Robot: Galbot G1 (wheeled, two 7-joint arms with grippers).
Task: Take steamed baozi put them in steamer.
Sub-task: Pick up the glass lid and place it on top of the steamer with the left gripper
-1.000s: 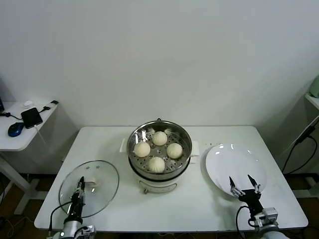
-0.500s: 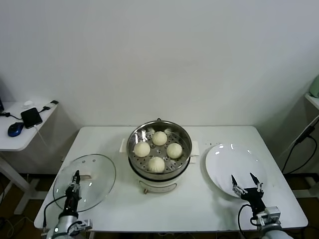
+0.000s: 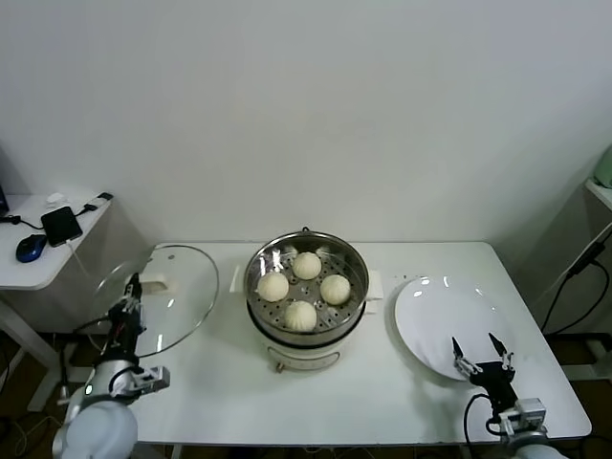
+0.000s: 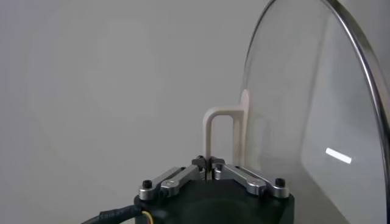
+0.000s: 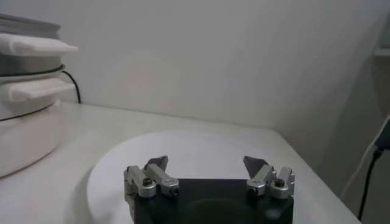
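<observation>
All four baozi (image 3: 303, 289) sit in the steamer (image 3: 306, 292); left gripper (image 4: 209, 165) pinches the lid (image 3: 161, 296) handle beside it, right gripper (image 3: 482, 356) waits wide open; covering looks next

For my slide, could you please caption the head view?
Left tool lifts glass lid; four baozi sit in steamer.

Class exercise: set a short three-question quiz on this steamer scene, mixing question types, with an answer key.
1. How many steamed baozi sit in the steamer?
2. True or false: the right gripper holds the white plate.
3. The left gripper is shut on: A) the glass lid B) a baozi C) the plate.

Key: 1. four; 2. false, it hangs open at the plate's near edge; 3. A, by its white handle.
</observation>
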